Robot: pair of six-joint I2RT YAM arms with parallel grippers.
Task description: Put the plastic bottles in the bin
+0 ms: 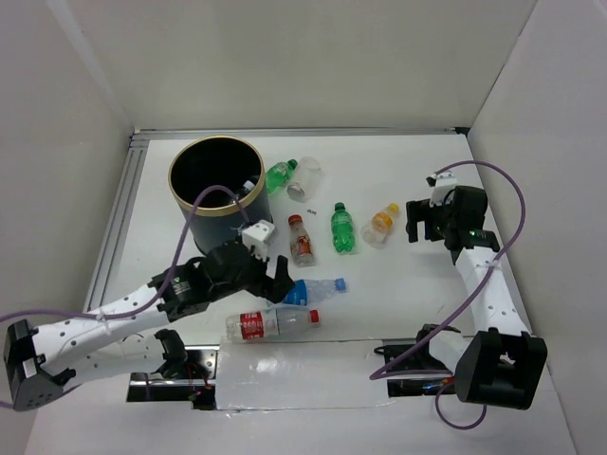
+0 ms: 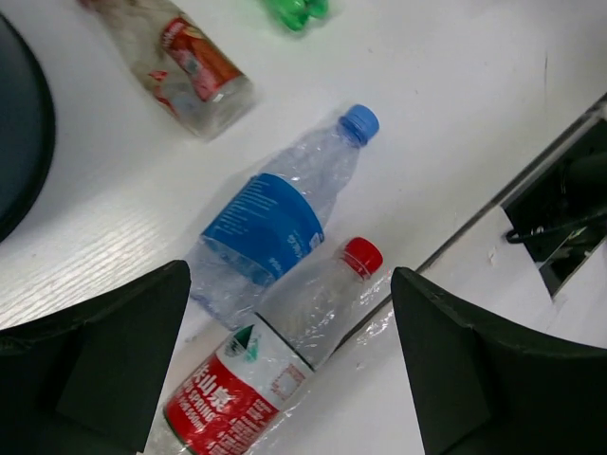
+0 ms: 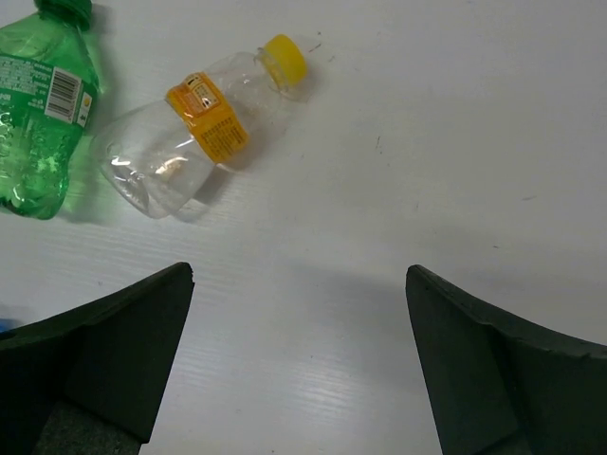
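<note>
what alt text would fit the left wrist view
A blue-capped bottle and a red-capped bottle lie side by side on a white table under the left gripper, jaws open. A third, red-labelled bottle lies beyond.

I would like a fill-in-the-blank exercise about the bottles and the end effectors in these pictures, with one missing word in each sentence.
1. The bottle with the blue label has a ___ cap.
2. The red-labelled bottle lying beside it has a ___ cap.
3. The orange-labelled bottle has a ___ cap.
4. The left end effector and the right end effector are both ___.
Missing words: blue, red, yellow, open.
</note>
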